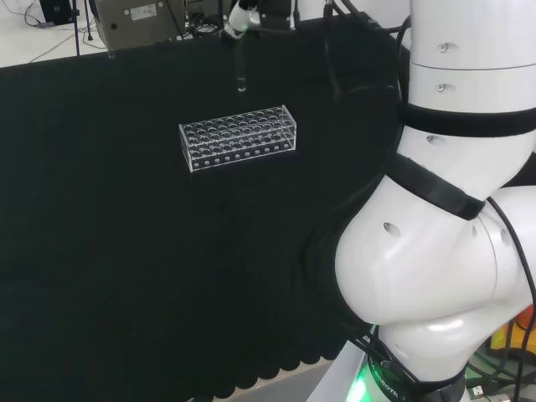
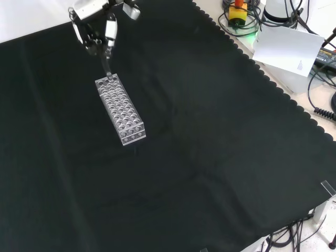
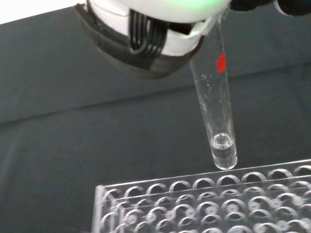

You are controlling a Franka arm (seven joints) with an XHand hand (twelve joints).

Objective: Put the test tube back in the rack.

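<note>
One test tube hangs pinched in the hand's fingers just above one clear rack.

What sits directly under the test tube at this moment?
The clear rack's open holes lie just below the test tube's rounded tip, which the hand holds above them. The tube's top end is covered by the hand.

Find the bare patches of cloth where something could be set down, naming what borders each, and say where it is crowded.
In the front view, the black cloth is bare from the rack across to its scalloped edge, and below the rack. It is crowded at the rack's far end, where the hand holds the test tube above it.
</note>
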